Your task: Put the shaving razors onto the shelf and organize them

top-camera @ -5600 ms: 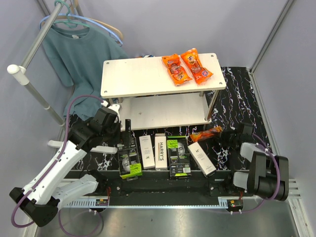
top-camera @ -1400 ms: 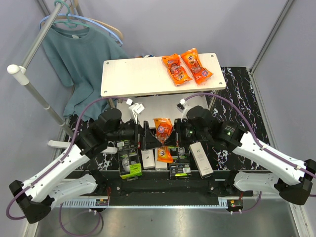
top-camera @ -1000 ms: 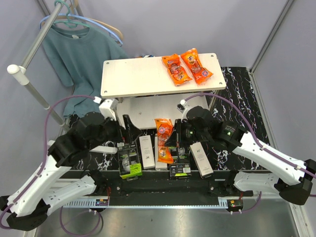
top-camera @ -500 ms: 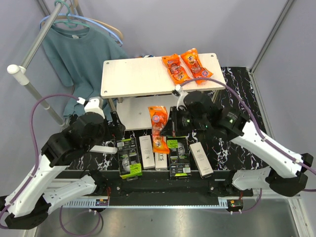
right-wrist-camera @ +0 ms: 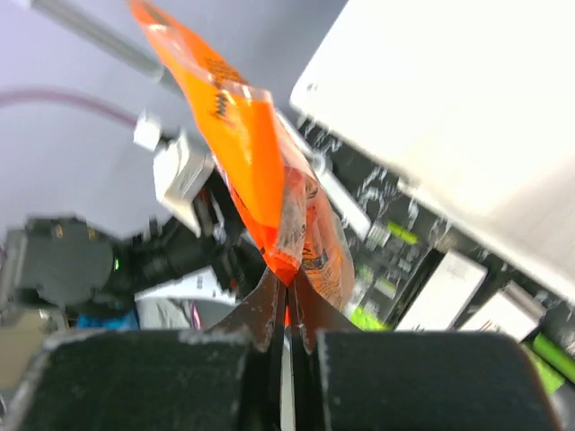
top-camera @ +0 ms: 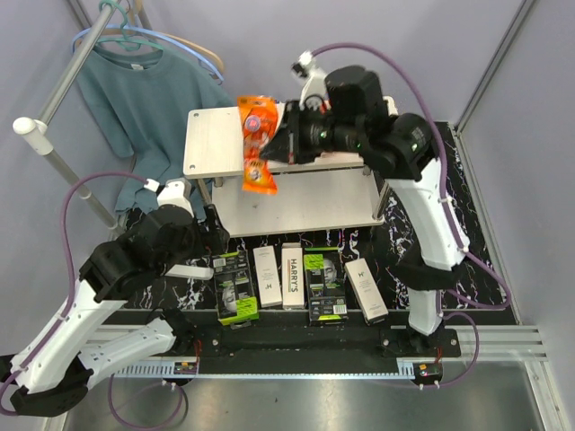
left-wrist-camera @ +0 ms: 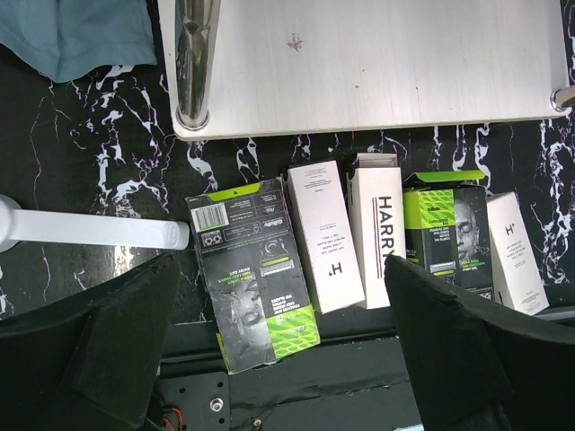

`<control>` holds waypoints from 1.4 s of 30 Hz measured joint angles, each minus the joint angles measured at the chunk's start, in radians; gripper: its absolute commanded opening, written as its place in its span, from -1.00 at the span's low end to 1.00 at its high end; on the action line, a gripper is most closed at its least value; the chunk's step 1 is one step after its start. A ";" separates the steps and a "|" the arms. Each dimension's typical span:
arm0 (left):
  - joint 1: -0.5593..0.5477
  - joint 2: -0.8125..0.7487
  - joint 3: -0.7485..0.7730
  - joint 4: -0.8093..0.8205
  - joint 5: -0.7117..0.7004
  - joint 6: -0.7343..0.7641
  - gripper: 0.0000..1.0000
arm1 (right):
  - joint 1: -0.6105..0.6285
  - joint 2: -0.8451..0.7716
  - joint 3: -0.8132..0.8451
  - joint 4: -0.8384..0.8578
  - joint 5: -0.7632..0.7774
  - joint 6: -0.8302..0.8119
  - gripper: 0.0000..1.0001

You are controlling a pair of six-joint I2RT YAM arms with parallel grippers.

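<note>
Right pincer (right-wrist-camera: 286, 292) is clamping a shiny orange razor packet (top-camera: 257, 148) above the pale two-tier shelf (top-camera: 216, 135), left pincer (left-wrist-camera: 280, 269) gaping, five white-and-black razor boxes (top-camera: 293, 274) lying unshelved.

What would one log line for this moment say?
right gripper: shut on orange razor packet, above shelf top | left gripper: open, over razor boxes | razor boxes: all five on table, none shelved

Robot test cell, plain grey partition walls (top-camera: 269, 36), metal base plate (top-camera: 314, 400), marble-patterned mat (top-camera: 472, 197)
</note>
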 measured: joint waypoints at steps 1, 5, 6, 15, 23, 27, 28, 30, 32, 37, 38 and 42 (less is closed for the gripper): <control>0.000 0.001 -0.001 0.001 0.003 0.000 0.98 | -0.040 0.037 0.069 -0.005 -0.026 -0.002 -1.00; 0.000 0.002 -0.019 0.005 0.013 -0.002 0.98 | -0.182 0.009 -0.016 0.036 -0.082 0.005 -1.00; 0.000 0.002 -0.024 0.006 0.016 -0.002 0.98 | -0.202 -0.009 -0.063 0.051 -0.095 0.011 -1.00; 0.000 0.007 -0.045 0.010 0.032 -0.002 0.98 | -0.250 -0.001 -0.040 0.081 -0.186 0.026 -1.00; 0.000 0.007 -0.071 0.031 0.056 0.000 0.98 | -0.313 0.031 -0.037 0.097 -0.234 0.028 -1.00; 0.000 0.008 -0.079 0.032 0.063 0.002 0.98 | -0.355 0.054 -0.044 0.096 -0.272 0.033 -1.00; 0.000 0.008 -0.079 0.032 0.063 0.002 0.98 | -0.364 0.056 -0.048 0.096 -0.279 0.033 -1.00; 0.000 0.008 -0.079 0.034 0.064 0.004 0.98 | -0.382 0.063 -0.061 0.093 -0.298 0.034 -1.00; 0.000 0.008 -0.079 0.036 0.064 0.004 0.98 | -0.399 0.071 -0.066 0.090 -0.319 0.036 -1.00; 0.000 0.008 -0.082 0.038 0.071 0.005 0.98 | -0.427 0.102 -0.066 0.084 -0.367 0.036 -1.00; 0.000 0.008 -0.082 0.038 0.072 0.005 0.98 | -0.429 0.110 -0.066 0.083 -0.370 0.036 -1.00; 0.000 0.008 -0.082 0.038 0.074 0.005 0.98 | -0.434 0.140 -0.066 0.064 -0.387 0.035 -1.00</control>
